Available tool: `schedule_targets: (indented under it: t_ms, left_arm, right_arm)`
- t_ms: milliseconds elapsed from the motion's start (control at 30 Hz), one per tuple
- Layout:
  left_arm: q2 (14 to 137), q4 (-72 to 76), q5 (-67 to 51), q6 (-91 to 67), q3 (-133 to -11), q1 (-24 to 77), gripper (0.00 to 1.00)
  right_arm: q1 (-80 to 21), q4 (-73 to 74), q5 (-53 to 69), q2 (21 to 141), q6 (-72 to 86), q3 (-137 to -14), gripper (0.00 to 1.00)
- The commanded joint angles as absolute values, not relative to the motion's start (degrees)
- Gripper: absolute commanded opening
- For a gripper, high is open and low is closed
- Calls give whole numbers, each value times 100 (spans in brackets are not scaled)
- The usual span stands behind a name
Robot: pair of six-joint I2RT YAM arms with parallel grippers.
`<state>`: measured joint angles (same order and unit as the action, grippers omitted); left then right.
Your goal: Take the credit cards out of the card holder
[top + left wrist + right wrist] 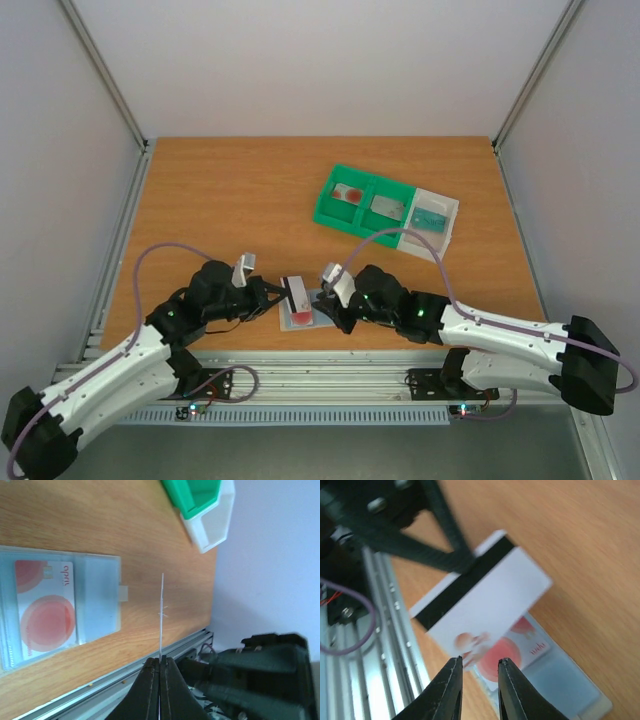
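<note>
The card holder (312,322) lies open on the table near the front edge, grey-blue inside up. A card with red circles (302,318) sits in it, as the left wrist view (45,615) and the right wrist view (520,652) also show. My left gripper (283,298) is shut on a pale card with a dark stripe (296,291) and holds it above the holder. The left wrist view shows this card edge-on (161,615), and the right wrist view shows its face (485,595). My right gripper (333,310) is open and empty over the right part of the holder, its jaws just right of the held card (479,672).
A green two-compartment tray (365,203) with a card in each compartment stands at the back right. A white tray (432,218) adjoins it. An aluminium rail (320,370) runs along the table's near edge, close to the holder.
</note>
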<state>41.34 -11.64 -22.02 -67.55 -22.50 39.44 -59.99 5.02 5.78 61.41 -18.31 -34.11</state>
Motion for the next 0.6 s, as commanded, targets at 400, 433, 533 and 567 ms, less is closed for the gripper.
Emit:
schedule_targets:
  t_ms: [400,433,533,567]
  left_arm:
    - [2972,-1490,-1849,-7935,-2338,3914,0]
    - [2971,-1465,-1879,-7958,-2338,3919,0]
    - [2980,-1394,-1992,-8046,-2333,3915,0]
    - [2987,-1360,-2029,-8084,-2322,3919,0]
  right_arm:
    - [-6971,-732,89,6057,-6065,-3108,28]
    - [-6996,-742,29,6087,-6207,-3123,28]
    - [-7099,-890,-455,6226,-6551,-3146,28]
    - [-7131,-948,-569,6276,-6656,-3153,28]
